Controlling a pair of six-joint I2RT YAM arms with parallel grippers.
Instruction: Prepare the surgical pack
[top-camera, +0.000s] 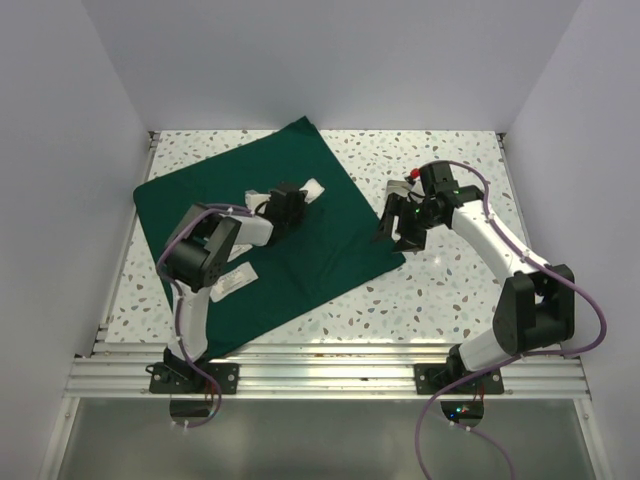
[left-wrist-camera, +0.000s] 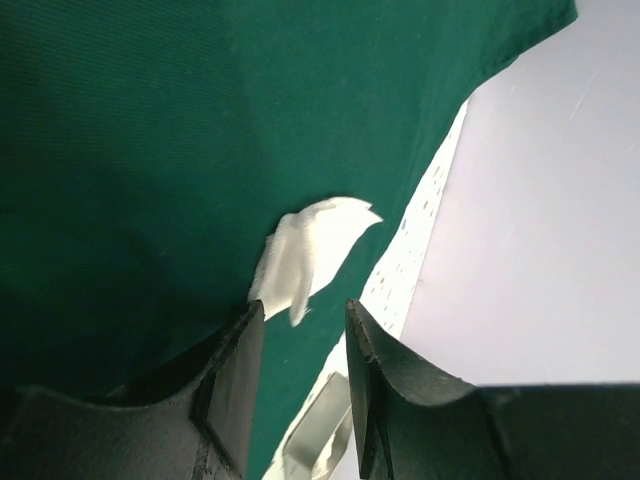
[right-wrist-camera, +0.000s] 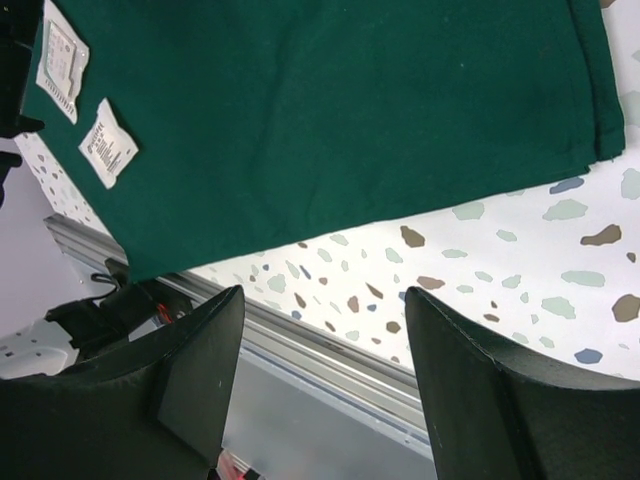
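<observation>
Green cloth (top-camera: 330, 250), seen from above, covers the worktop's (top-camera: 450, 285) left half; the left claw (top-camera: 290, 208) hovers over its middle, the right claw (top-camera: 396, 232) at its right corner. Left wrist: narrowly parted, empty, gauze (left-wrist-camera: 312, 250) just ahead. Right wrist: wide, empty, cloth edge ahead.

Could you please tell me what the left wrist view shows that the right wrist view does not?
Only the left wrist view shows a white gauze pad lying on the cloth just ahead of the left gripper, whose jaws stand apart and empty. Only the right wrist view shows two white packets, the rail at the near edge, and the right gripper, open and empty. Both show the green drape and the speckled table.
</observation>
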